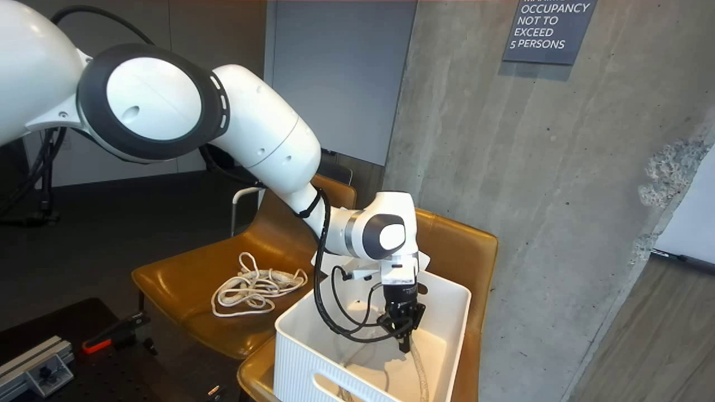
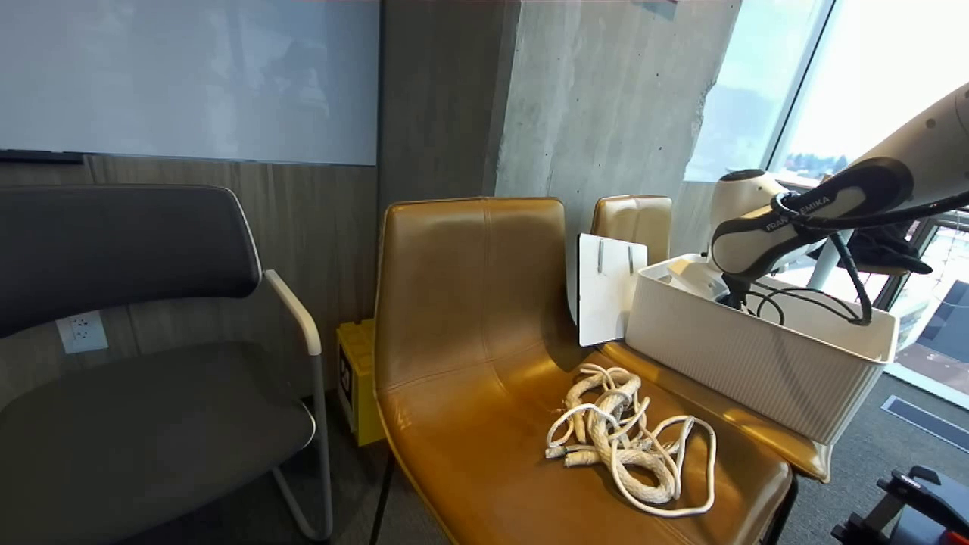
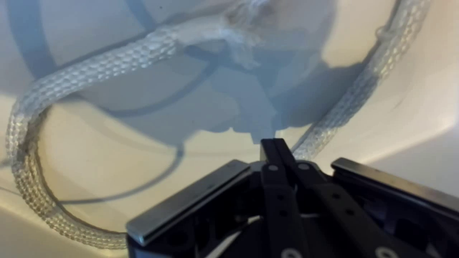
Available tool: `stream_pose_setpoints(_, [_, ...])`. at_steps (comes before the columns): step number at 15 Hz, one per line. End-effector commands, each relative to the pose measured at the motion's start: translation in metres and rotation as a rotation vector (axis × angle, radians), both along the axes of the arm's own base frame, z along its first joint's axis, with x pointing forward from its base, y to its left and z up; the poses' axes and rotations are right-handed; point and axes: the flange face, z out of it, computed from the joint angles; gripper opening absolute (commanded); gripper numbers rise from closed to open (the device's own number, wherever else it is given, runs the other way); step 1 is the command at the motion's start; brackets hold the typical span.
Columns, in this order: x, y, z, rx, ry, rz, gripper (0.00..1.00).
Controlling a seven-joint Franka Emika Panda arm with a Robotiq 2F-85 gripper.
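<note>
Rope [image 3: 359,89] lies beside the fully closed fingers [image 3: 272,156].

Two brown chairs [image 2: 469,272], one dark chair [image 2: 129,257], one white bin [image 2: 734,356], one rope pile [image 2: 603,431] (plus one pincer [image 3: 273,139])

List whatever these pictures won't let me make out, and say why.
Wrist view: whether the visible lengths of rope join; the pincer covers the stretch between.
Wrist view: the strands of the rope's frayed end, blurred.
An exterior view: the pincer's lower end, hidden behind the wall of the box.
An exterior view: the top line of the sign, cut by the upper edge.
Both exterior views: the base of the arm, beyond a side edge.
</note>
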Motion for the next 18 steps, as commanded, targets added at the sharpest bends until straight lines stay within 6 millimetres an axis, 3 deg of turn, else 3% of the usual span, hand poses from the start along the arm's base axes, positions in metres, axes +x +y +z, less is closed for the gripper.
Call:
stream_pose_setpoints(1, [0.004, 0.010, 0.038, 0.006, -0.012, 0.009, 0.00])
stream_pose_setpoints(3, [0.008, 0.011, 0.050, -0.006, -0.026, 0.020, 0.00])
stream_pose_setpoints(4, [0.010, 0.012, 0.053, -0.008, -0.032, 0.024, 0.26])
stream_pose_setpoints(7, [0.013, 0.011, 0.051, -0.011, -0.028, 0.029, 0.40])
stream_pose_setpoints(15, [0.010, -0.008, 0.015, -0.014, 0.004, 0.015, 0.99])
stream_pose_setpoints(18, [0.008, -0.020, 0.004, -0.017, 0.013, 0.008, 1.00])
